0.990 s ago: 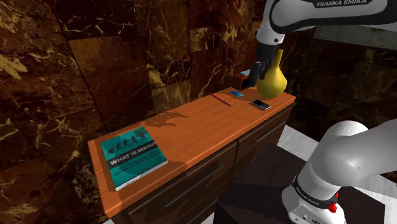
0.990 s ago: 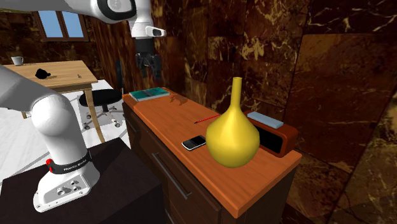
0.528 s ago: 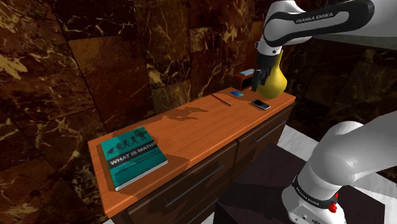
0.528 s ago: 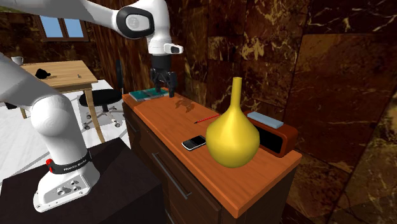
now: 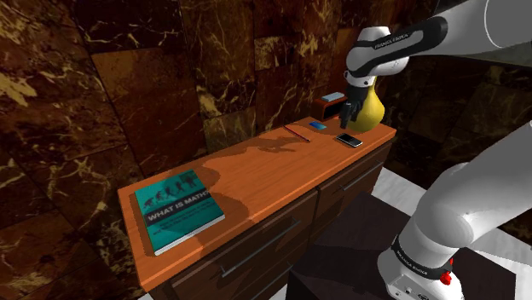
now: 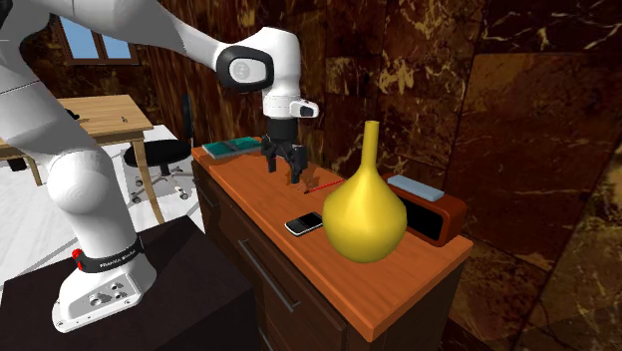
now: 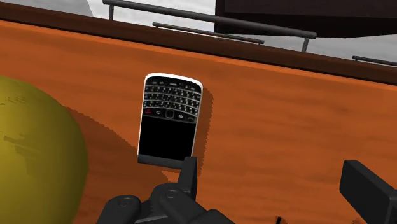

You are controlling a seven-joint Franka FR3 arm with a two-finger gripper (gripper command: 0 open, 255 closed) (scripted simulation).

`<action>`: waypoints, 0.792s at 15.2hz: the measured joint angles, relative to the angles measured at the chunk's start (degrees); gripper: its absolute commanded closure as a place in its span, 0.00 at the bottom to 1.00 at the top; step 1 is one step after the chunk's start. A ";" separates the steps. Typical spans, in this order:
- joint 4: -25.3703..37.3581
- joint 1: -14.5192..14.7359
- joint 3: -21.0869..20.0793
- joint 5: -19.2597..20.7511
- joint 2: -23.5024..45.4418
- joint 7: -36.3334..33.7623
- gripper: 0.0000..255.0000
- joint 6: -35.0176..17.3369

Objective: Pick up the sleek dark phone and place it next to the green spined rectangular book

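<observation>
A black phone (image 7: 168, 121) with a keypad and a silver rim lies flat on the orange wooden dresser top (image 5: 256, 175), close to a yellow vase (image 6: 365, 204). The phone (image 6: 304, 222) sits near the front edge. My gripper (image 6: 283, 167) hangs open above the dresser top, a short way from the phone on the book's side. In the wrist view the gripper (image 7: 277, 181) has its fingers wide apart with nothing between them, and the phone lies just ahead of one fingertip (image 7: 188, 168). The teal book (image 5: 179, 210) rests at the dresser's other end.
A red pencil (image 6: 322, 186) lies behind the phone. A brown box (image 6: 427, 211) with a grey slab on it stands behind the vase, and a small blue card (image 5: 318, 125) lies near the wall. A wooden table and an office chair (image 6: 159, 160) stand beyond the dresser.
The arm has swung along the dresser from over the book's end toward the phone and vase, and the gripper has come down closer to the top. The phone has not moved.
</observation>
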State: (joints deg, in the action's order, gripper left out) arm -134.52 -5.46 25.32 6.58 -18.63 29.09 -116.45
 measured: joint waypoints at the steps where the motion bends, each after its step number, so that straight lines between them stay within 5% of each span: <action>1: 0.84 0.14 0.92 -0.73 2.34 1.14 0.00 -1.15; 12: 6.33 -1.00 6.72 -9.54 19.18 12.97 0.00 -9.67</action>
State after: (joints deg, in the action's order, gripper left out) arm -128.19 -6.46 32.04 -2.96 0.54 42.06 -126.12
